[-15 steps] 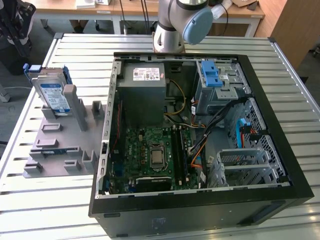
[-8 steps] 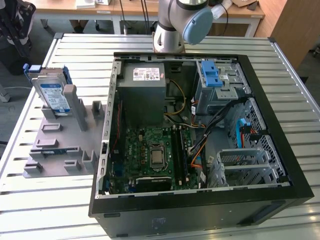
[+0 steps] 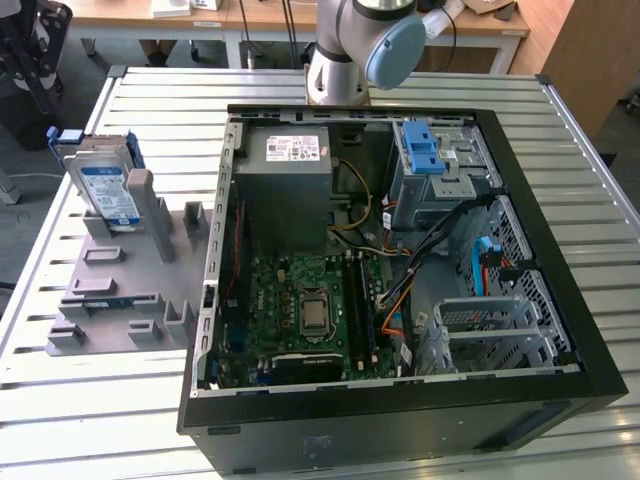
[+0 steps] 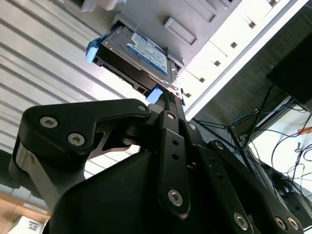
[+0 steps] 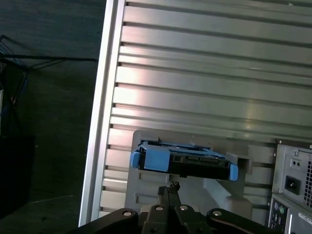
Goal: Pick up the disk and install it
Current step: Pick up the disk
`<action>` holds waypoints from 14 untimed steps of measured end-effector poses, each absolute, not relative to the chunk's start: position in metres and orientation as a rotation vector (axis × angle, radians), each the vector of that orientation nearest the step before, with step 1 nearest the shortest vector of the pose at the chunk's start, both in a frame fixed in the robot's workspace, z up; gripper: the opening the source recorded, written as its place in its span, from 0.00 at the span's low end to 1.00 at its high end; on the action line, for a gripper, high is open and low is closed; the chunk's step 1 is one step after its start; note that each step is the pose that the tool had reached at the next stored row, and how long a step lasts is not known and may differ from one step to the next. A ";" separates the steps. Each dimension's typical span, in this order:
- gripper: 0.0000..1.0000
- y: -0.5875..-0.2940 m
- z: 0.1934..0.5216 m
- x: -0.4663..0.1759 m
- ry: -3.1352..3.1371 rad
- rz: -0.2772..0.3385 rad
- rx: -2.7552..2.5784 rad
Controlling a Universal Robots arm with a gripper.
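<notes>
Two dark fingers (image 5: 168, 194) of the end effector (image 5: 170, 186) sit drawn in narrow, tips together with nothing between them, as both wrist views show (image 4: 168, 101). They point toward the disk (image 5: 183, 161) and are not touching it.

In the second wrist view the disk (image 4: 139, 51) shows its blue-and-white label and the blue carrier frame at its ends. In the exterior view the disk (image 3: 108, 190) stands on edge in a slot of a grey moulded fixture (image 3: 120, 290), its label facing the camera.

That fixture lies flat on the slatted metal table (image 3: 60, 400), toward the exterior view's left. Just beside the fixture, on the exterior view's right, an open black computer case (image 3: 380, 405) lies on its side, and the disk is apart from it.

Inside the case are a green motherboard (image 3: 300, 310), a grey metal box (image 3: 297, 185) with a white sticker, and a light-blue latch bracket (image 3: 425, 150) on the drive cage. The arm (image 3: 360, 45) rises from the table's far edge, behind the case.
</notes>
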State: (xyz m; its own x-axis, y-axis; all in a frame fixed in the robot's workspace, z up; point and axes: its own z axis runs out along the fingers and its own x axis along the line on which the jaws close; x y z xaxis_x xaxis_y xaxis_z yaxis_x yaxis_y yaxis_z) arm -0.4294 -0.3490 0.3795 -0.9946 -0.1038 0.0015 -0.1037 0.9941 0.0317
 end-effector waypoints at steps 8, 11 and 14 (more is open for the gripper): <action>0.11 -0.349 0.379 -0.429 -3.121 -0.049 0.311; 0.11 -0.349 0.379 -0.429 -3.116 -0.049 0.357; 0.11 -0.349 0.379 -0.429 -3.110 -0.049 0.403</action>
State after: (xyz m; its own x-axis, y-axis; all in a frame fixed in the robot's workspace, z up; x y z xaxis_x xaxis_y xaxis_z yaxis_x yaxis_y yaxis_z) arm -0.4294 -0.3490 0.3793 -0.9670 -0.2547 0.0012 -0.2545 0.9666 0.0314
